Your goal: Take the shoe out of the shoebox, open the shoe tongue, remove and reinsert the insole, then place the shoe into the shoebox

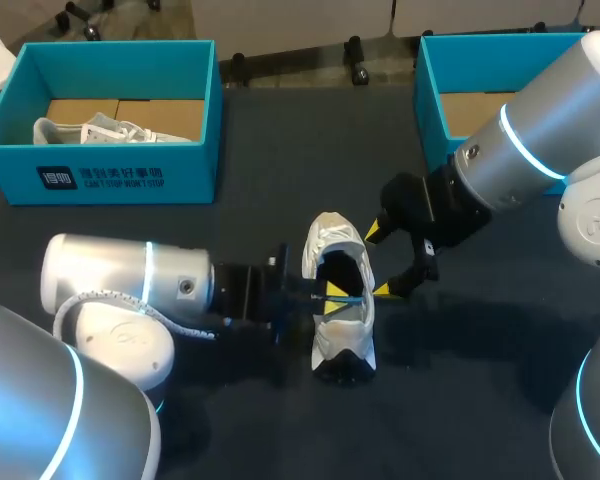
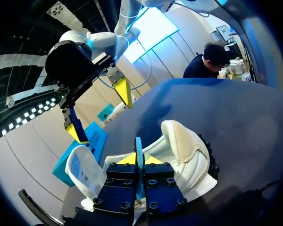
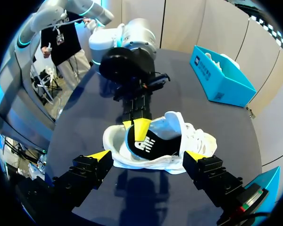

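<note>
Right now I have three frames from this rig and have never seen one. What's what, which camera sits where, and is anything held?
This is a two-armed robot at a dark table. The rectangular picture looks down from above and behind the robot. The two round ones come from a camera on each wrist, looking out along the fingers.

A white shoe lies mid-table. At the far side stand two teal boxes: the left shoebox holds a second shoe, and the right shoebox is partly hidden by an arm.

The left gripper reaches into the shoe's opening, shut on what looks like the insole. The right gripper is open beside the shoe, holding nothing.
</note>
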Robot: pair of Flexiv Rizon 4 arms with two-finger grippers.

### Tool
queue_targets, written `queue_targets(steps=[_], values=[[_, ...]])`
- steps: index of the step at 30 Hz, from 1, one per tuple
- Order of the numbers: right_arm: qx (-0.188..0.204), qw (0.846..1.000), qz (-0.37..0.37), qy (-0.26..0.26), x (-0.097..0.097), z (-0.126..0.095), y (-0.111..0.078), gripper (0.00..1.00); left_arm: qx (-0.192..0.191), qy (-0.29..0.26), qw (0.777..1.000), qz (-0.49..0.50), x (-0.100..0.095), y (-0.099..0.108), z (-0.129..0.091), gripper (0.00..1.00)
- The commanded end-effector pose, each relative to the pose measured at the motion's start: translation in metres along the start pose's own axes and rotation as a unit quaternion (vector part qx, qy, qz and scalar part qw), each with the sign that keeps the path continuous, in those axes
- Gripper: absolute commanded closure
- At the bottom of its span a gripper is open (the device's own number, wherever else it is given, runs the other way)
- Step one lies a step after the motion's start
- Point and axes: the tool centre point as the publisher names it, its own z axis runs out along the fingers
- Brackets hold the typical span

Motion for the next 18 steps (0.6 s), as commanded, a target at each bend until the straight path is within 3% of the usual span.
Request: queue_targets(steps=[1,10,11,12,14,15,18], values=[[0.0,1.0,0.0,-0.001,0.0,0.002,0.0,0.0,-0.006,0.01,1.0,0.0,-0.003,0.008,0.011,1.0],[0.0,1.0,0.0,-0.001,0.0,0.002,0.0,0.0,-0.014,0.017,1.0,-0.004,0.0,0.01,0.007,1.0],[0.0,1.0,0.0,-0.001,0.0,0.002,0.0,0.0,-0.013,0.015,1.0,-0.003,-0.002,0.007,0.006,0.75],[0.0,1.0,0.0,-0.001,0.0,0.002,0.0,0.0,-0.011,0.014,1.0,-0.001,-0.004,0.005,0.004,0.61],[0.0,1.0,0.0,-0.001,0.0,0.002,0.0,0.0,-0.011,0.014,1.0,-0.001,-0.004,0.005,0.004,0.61],[0.0,1.0,0.0,-0.001,0.0,0.002,0.0,0.0,-0.006,0.01,1.0,0.005,-0.01,-0.004,0.0,0.27],[0.0,1.0,0.0,-0.001,0.0,0.002,0.0,0.0,-0.002,0.008,1.0,0.012,-0.015,-0.011,-0.003,0.24]])
